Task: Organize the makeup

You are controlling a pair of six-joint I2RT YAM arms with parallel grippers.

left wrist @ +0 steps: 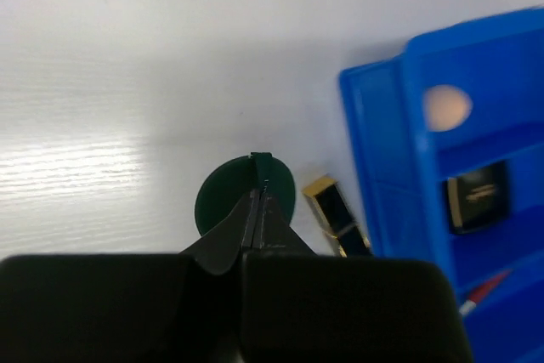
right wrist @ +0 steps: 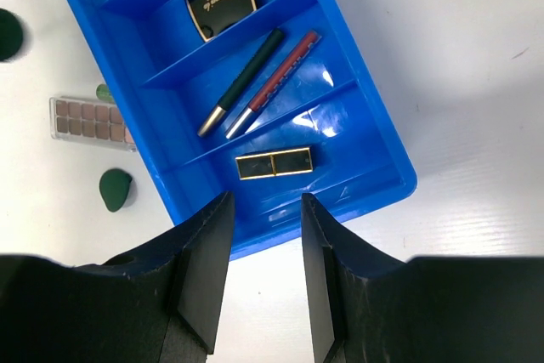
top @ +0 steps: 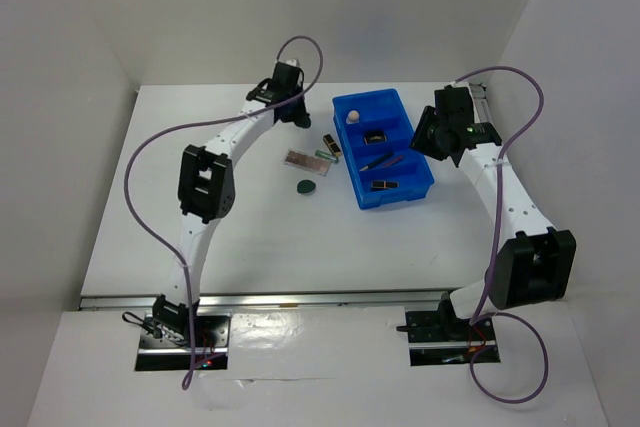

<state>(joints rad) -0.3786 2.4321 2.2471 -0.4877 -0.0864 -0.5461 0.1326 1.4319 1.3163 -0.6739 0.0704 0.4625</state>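
The blue tray (right wrist: 357, 138) sits right of centre. The loose makeup lies on the table just left of it, on the left arm's side. The left gripper (left wrist: 259, 189), fingers pressed together, holds a dark green round compact (left wrist: 219, 201) clear of the table. The right gripper (right wrist: 265, 206), jaws apart, hovers over the tray's near end, farther off. A lipstick tube (left wrist: 333, 210) lies between compact and tray, running roughly along the tray's wall.
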